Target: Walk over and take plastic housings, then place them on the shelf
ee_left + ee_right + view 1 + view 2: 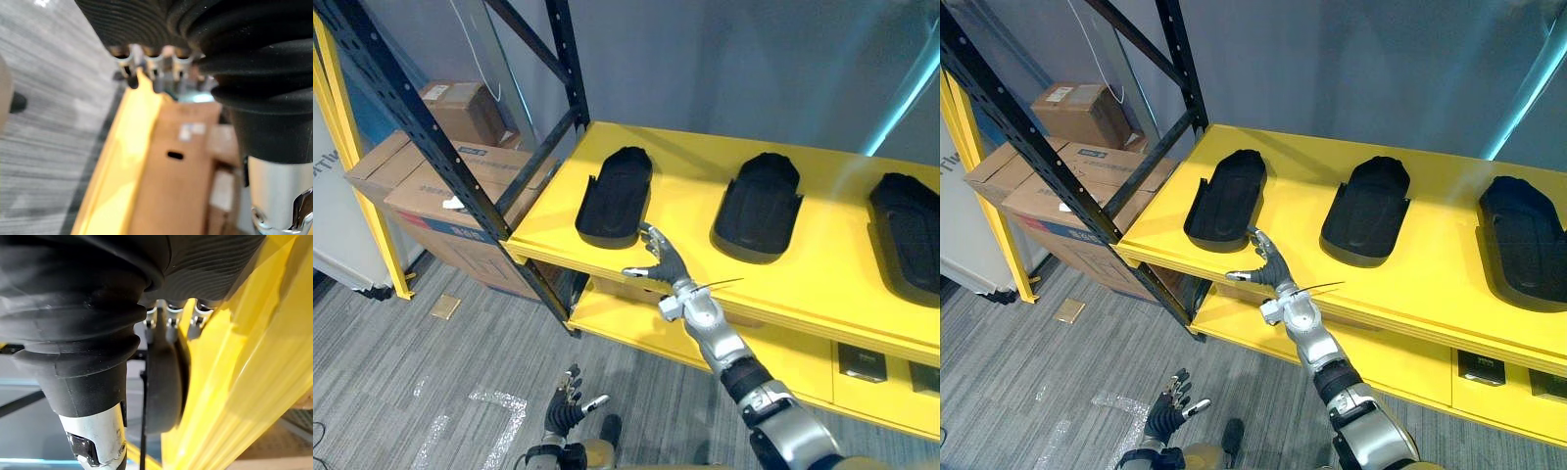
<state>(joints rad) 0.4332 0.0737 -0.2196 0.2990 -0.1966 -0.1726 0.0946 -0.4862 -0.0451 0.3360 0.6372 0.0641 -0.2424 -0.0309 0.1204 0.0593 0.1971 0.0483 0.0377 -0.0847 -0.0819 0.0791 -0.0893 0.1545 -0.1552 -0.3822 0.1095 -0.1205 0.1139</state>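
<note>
Reaching over the front edge of the yellow shelf (822, 269), the robot's right hand (663, 260) has its fingers spread apart and holds nothing. The fingertips sit just at the near end of the left housing (615, 194), which lies at the shelf's left end. The middle housing (759, 204) and the right housing (909, 230) lie on the same shelf board, so the placing looks largely done. A clean finish would mean drawing the hand straight off the shelf without dragging the shell toward the shelf's lip. Each housing is a matte black plastic shell, long and round-nosed, and the shelf board is smooth and glossy. The left hand (566, 406) hangs below the shelf, fingers loosely open.
</note>
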